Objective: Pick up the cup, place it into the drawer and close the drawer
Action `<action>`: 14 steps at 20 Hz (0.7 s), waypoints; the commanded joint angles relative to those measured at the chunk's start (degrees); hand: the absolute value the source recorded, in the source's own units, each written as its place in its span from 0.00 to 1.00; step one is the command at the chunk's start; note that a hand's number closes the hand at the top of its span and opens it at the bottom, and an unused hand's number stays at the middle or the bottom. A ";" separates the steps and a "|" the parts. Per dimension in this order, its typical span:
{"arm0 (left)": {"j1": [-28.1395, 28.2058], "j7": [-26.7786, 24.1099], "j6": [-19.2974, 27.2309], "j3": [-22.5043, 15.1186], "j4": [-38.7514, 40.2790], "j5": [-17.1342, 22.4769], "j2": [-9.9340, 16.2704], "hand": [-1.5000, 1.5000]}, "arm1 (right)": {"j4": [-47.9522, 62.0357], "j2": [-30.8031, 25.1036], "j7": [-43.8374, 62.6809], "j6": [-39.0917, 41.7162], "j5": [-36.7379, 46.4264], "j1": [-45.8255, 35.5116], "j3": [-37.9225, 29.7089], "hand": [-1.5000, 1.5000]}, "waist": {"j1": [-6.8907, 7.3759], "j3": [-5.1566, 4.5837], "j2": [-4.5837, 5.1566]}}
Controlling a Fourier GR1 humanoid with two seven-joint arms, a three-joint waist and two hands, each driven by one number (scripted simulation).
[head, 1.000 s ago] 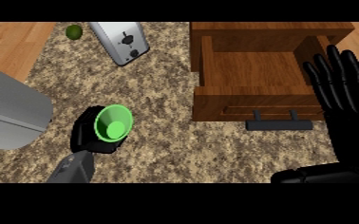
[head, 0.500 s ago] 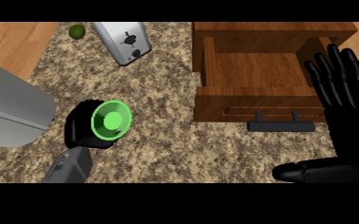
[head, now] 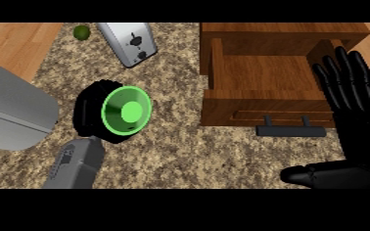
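1. Your left hand (head: 98, 110) is curled round the green cup (head: 127, 111), black fingers wrapped behind and around its body. The cup's open mouth is turned toward the head view, so you look straight into its green inside.

2. The cup sits in that hand above the speckled tabletop (head: 173, 151), left of the wooden drawer (head: 264, 78) and apart from it. It is not in the drawer.

3. The drawer stands pulled open at the upper right. Its wooden floor shows, and nothing lies on the part you can see. Its dark handle (head: 290, 128) projects from the front panel toward the lower edge of the view.

4. Your right hand (head: 347, 98) rests open at the right edge, fingers straight and pointing up, lying over the drawer's right side. It holds nothing. The thumb shows lower down near the bottom right corner.

5. A silver toaster (head: 130, 41) lies on the tabletop near the top, left of the drawer. Dark marks show on its top face; you cannot read any writing or brand there.

6. A small green round fruit (head: 81, 32) lies just left of the toaster.

7. A large grey rounded object (head: 22, 110) occupies the left edge, only partly in view.

8. No readable label shows on the cup, the drawer or the forearm.
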 commanded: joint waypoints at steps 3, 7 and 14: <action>0.65 14.73 4.28 -2.87 -18.36 3.10 -1.67 1.00 | -3.38 0.55 1.24 -0.42 0.52 1.98 1.09 0.00 | -0.58 -0.05 0.19; -2.56 21.01 11.23 -6.44 -22.98 2.91 -3.34 1.00 | -7.23 -0.33 4.34 -0.10 -1.33 2.76 0.58 0.00 | -0.96 -0.07 0.22; -16.07 30.68 19.89 -7.57 -22.80 -0.16 -3.04 1.00 | -2.54 0.71 -0.34 -0.01 0.51 2.43 0.48 0.00 | -1.04 -0.06 0.33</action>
